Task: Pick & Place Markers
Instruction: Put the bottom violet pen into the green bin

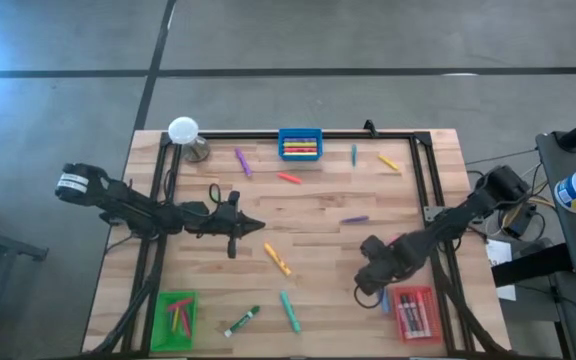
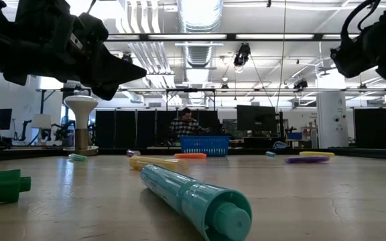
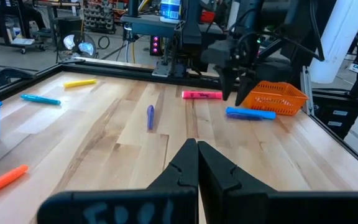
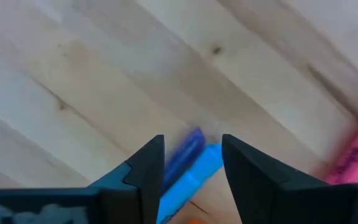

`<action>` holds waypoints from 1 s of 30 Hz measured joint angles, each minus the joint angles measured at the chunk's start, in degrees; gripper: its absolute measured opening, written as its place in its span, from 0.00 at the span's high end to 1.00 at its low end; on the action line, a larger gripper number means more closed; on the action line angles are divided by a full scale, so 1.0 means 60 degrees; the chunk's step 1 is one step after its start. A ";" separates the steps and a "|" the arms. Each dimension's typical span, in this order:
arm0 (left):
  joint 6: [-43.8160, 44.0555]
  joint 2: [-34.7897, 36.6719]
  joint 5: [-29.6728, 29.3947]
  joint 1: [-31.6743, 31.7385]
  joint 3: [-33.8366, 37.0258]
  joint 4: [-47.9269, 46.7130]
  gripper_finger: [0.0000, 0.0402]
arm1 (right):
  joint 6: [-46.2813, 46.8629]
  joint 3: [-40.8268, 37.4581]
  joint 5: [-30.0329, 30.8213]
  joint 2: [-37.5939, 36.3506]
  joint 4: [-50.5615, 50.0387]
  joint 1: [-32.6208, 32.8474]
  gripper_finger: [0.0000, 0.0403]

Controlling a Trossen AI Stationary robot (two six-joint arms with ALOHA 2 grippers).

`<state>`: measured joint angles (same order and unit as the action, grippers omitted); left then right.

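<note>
Hanging just above the wood at about 4 o'clock on the table (image 1: 298, 215), the right gripper (image 4: 192, 163) has its 2 fingers apart, and a blue marker (image 4: 191, 177) lies on the boards between them, not gripped as far as the wrist view shows; a pink marker (image 4: 356, 155) lies close by. Just beside this gripper, at the 5 o'clock corner, the red tray (image 1: 414, 313) holds several markers. Along the near edge, a teal marker (image 1: 289, 311) rests at 6 o'clock, with a green-and-white marker (image 1: 241, 321) to its 7 o'clock side, and the green tray (image 1: 177, 319) in that corner holds a few more. Nearer the middle, a yellow marker (image 1: 277, 258) lies tilted on bare wood. At 9 o'clock the left gripper (image 1: 255, 224) hovers above the boards with its fingers pressed together on nothing, pointing toward the table's centre. A purple marker (image 1: 354, 219) lies at 3 o'clock of centre. Farther off, an orange-red marker (image 1: 289, 178) and another purple marker (image 1: 243, 162) lie loose toward 12 o'clock, and a yellow marker (image 1: 389, 162) sits toward 1 o'clock. At the far edge, 12 o'clock, the blue tray (image 1: 300, 146) carries a row of markers, and a white lamp (image 1: 184, 133) stands at 11 o'clock.
</note>
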<state>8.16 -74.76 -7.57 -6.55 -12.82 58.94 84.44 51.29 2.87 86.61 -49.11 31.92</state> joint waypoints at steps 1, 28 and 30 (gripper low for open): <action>0.0000 0.0000 0.0000 0.0000 0.0000 0.0000 1.00 | -0.0004 0.0000 -0.0031 0.0073 0.0104 0.0001 0.61; 0.0146 0.0000 0.0000 0.0004 0.0000 -0.0007 1.00 | 0.0086 0.0004 -0.0571 0.1475 0.0585 0.0007 0.68; 0.0146 0.0000 0.0000 0.0004 0.0000 -0.0007 1.00 | 0.0047 0.0004 -0.0571 0.1526 0.0610 0.0007 0.68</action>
<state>9.04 -74.76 -7.57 -6.52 -12.82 58.89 84.73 51.31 -0.56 95.77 -45.45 31.97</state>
